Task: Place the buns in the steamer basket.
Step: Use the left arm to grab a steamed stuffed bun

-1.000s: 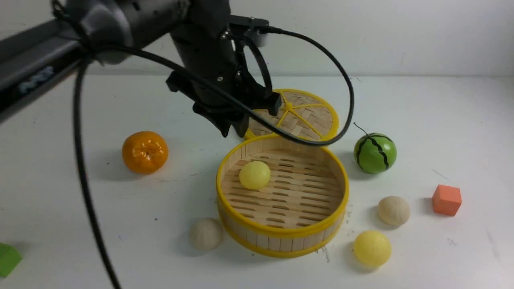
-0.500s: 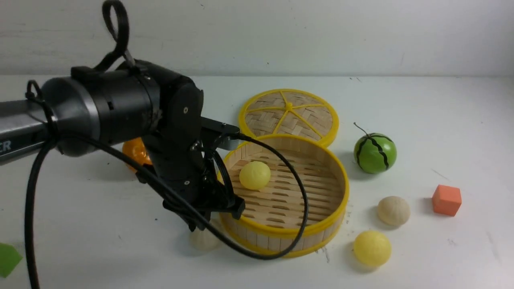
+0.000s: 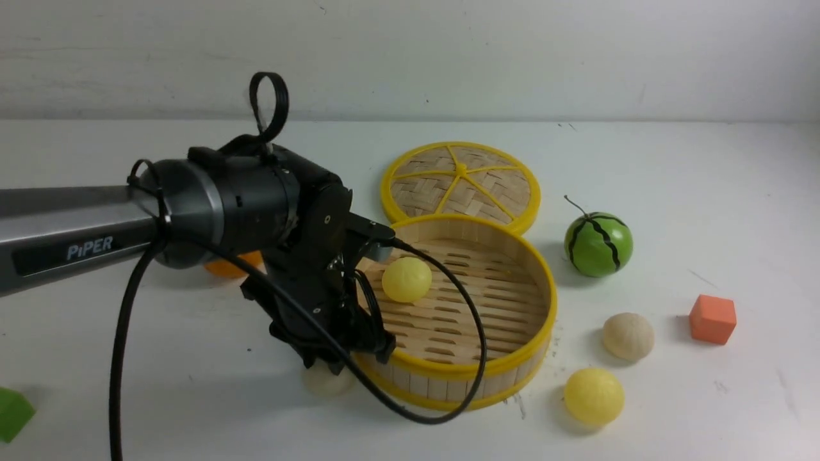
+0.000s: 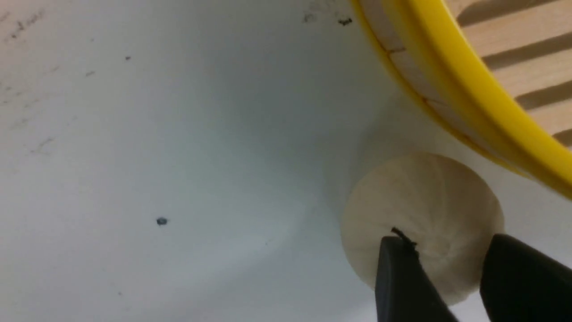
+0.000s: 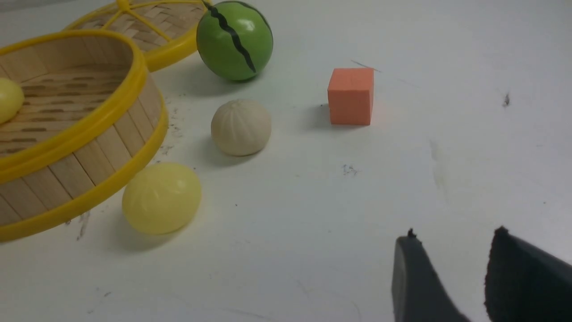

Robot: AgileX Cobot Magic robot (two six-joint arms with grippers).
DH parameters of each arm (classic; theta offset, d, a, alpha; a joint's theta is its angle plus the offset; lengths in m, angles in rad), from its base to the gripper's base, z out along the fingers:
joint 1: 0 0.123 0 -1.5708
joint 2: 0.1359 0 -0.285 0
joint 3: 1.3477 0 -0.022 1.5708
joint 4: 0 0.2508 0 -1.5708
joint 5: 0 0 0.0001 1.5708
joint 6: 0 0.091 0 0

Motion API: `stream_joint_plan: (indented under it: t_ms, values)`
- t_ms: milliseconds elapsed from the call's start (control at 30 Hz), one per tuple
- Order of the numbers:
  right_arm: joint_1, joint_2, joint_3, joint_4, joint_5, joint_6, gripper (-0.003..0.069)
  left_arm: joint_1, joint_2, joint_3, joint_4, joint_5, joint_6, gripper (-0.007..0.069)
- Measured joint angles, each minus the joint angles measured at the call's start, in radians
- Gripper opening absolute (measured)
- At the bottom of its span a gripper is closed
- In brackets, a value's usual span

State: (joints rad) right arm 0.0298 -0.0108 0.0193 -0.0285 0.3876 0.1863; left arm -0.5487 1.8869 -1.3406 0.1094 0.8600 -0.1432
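The left arm [image 3: 224, 205] has swung from above the lid [image 3: 461, 182] down to the near-left side of the steamer basket [image 3: 448, 378]. The left claw [image 3: 325, 366] now sits low over the cream-white bun [image 3: 327, 383] on the surface [image 3: 672, 192], partly covering it. The arm now hides most of the orange [image 3: 234, 266]; the lid is uncovered.

Left arm [image 3: 77, 234] extended, angled down, left claw [image 4: 447, 241] parted; right claw [image 5: 455, 232] parted.

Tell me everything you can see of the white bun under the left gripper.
The bun is cream-white, round and domed, with pleats running out from its top, and looks matte. It sits upright on the table, outside the basket, close beside its wall; contact there cannot be told. The left gripper is right above it, jaws apart, not closed on it.
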Motion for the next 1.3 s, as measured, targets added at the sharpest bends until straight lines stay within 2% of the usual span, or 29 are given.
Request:
stream_joint_plan:
  t_ms: [233,467,733,1000,1167,1267,1300]
  values:
    - [0.0,0.0,0.0,0.0,0.0,0.0,0.0241,0.0,0.0,-0.079,-0.005,0.11,-0.008,0.0257]
    - [0.0,0.0,0.0,0.0,0.0,0.001,0.0241,0.005,0.023,-0.089,-0.019,0.109,0.012,0.0257]
    - [0.0,0.0,0.0,0.0,0.0,0.001,0.0241,0.068,0.072,-0.089,-0.07,0.076,0.042,0.0257]
    - [0.0,0.0,0.0,0.0,0.0,0.001,0.0241,0.071,0.072,-0.094,-0.117,0.071,0.086,0.0253]
    - [0.0,0.0,0.0,0.0,0.0,0.001,0.0241,0.071,0.072,-0.094,-0.125,0.071,0.093,0.0202]
    - [0.0,0.0,0.0,0.0,0.0,0.001,0.0241,0.071,0.072,-0.094,-0.128,0.071,0.093,0.0119]
    - [0.0,0.0,0.0,0.0,0.0,0.001,0.0241,0.071,0.072,-0.094,-0.13,0.073,0.093,0.0069]
